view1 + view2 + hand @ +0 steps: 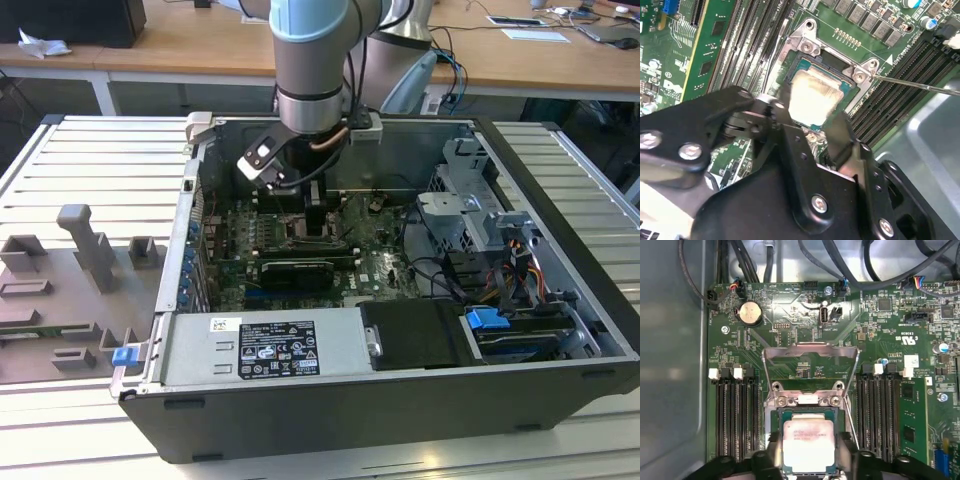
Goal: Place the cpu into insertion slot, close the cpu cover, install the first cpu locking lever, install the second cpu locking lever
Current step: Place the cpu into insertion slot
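The cpu (809, 437), a pale silver square chip, lies in the insertion slot (781, 413) on the green motherboard (790, 305). In both wrist views my gripper (809, 456) straddles the chip, one black finger beside each of two opposite edges, but it is not yet shut on it. The second wrist view shows the cpu (815, 92) between those fingers (782, 102). The cpu cover (810, 348), a thin silver frame, stands swung open away from the socket. A thin locking lever (912, 85) sticks out free beside the socket. In the exterior view the gripper (312, 228) reaches down into the computer case.
Black memory slots (735, 420) flank the socket on both sides. Cables (740, 260) run along the board's edge by the case wall. The exterior view shows a power supply (260, 345) at the case front, a drive cage (470, 215) at its right, and grey fixtures (85, 250) on its left.
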Available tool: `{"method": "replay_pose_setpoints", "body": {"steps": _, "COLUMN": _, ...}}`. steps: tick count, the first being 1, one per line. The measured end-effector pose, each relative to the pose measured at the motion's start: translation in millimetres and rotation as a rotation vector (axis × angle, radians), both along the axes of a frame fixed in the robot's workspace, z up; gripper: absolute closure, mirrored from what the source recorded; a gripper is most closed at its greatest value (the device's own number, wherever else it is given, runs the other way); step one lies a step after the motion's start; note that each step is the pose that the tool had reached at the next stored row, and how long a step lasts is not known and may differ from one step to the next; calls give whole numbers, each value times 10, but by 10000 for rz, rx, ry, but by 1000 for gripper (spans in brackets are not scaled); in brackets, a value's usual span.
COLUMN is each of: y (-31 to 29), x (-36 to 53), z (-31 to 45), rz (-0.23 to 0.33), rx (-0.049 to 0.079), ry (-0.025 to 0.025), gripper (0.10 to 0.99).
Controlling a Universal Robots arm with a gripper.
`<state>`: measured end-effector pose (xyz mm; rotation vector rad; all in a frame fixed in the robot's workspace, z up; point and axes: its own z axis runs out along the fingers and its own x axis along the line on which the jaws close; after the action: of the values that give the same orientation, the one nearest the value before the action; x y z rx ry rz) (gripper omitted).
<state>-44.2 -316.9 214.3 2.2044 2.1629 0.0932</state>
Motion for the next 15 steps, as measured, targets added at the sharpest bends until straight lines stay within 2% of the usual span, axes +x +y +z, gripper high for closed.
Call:
{"method": "replay_pose_setpoints", "body": {"steps": 1, "y": 0, "x": 0, "z": 8, "rz": 0, "rx": -1, "ry": 1, "gripper": 561}}
{"method": "replay_pose_setpoints", "body": {"steps": 2, "y": 0, "x": 0, "z": 14, "rz": 0, "rx": 0, "ry": 1, "gripper": 624}}
{"method": "replay_pose_setpoints", "body": {"steps": 3, "y": 0, "x": 0, "z": 22, "rz": 0, "rx": 0, "ry": 1, "gripper": 745}}
{"method": "replay_pose_setpoints", "body": {"steps": 4, "y": 0, "x": 0, "z": 26, "rz": -1, "rx": 0, "ry": 1, "gripper": 745}}
{"method": "replay_pose_setpoints", "body": {"steps": 5, "y": 0, "x": 0, "z": 33, "rz": 0, "rx": 0, "ry": 1, "gripper": 804}}
{"method": "replay_pose_setpoints", "body": {"steps": 6, "y": 0, "x": 0, "z": 38, "rz": -1, "rx": 0, "ry": 1, "gripper": 804}}
{"method": "replay_pose_setpoints", "body": {"steps": 9, "y": 0, "x": 0, "z": 50, "rz": 0, "rx": 0, "ry": 1, "gripper": 980}}
{"method": "replay_pose_setpoints", "body": {"steps": 15, "y": 0, "x": 0, "z": 87, "rz": 0, "rx": -1, "ry": 4, "gripper": 980}}
